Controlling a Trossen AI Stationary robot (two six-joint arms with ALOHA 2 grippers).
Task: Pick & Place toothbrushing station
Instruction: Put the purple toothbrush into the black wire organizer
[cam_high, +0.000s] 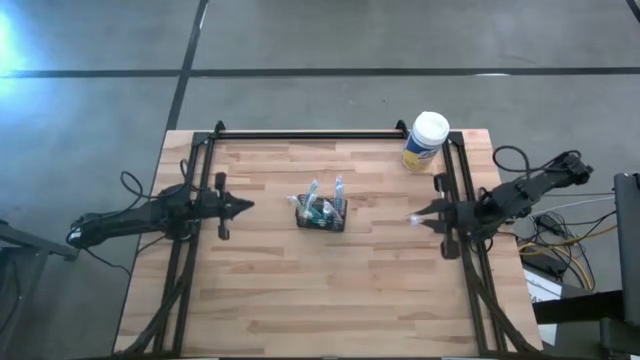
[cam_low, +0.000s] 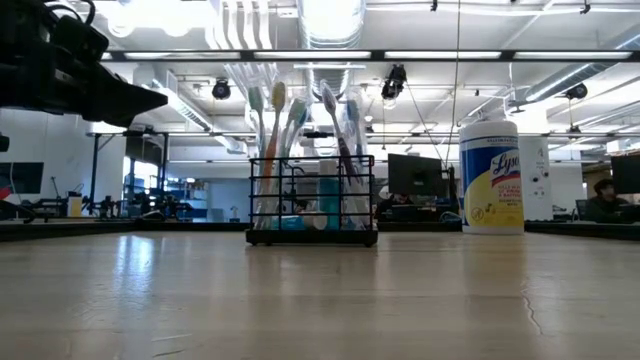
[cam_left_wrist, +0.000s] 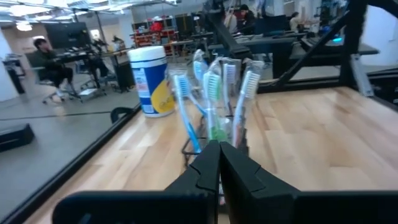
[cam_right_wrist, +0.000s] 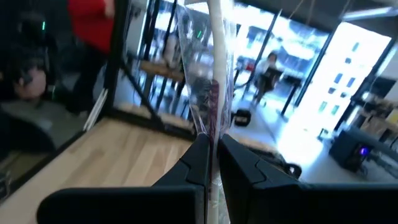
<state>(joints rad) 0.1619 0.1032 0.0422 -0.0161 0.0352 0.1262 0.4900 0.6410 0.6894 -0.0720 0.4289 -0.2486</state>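
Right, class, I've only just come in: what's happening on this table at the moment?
A two-armed robot is carrying a toothbrush away from its holder, a small black wire rack in the middle of the table with several toothbrushes still standing upright in it. The right gripper is to the holder's right, shut on a wrapped toothbrush. The left gripper waits to the holder's left, shut and empty. A wipes canister stands near the far right corner.
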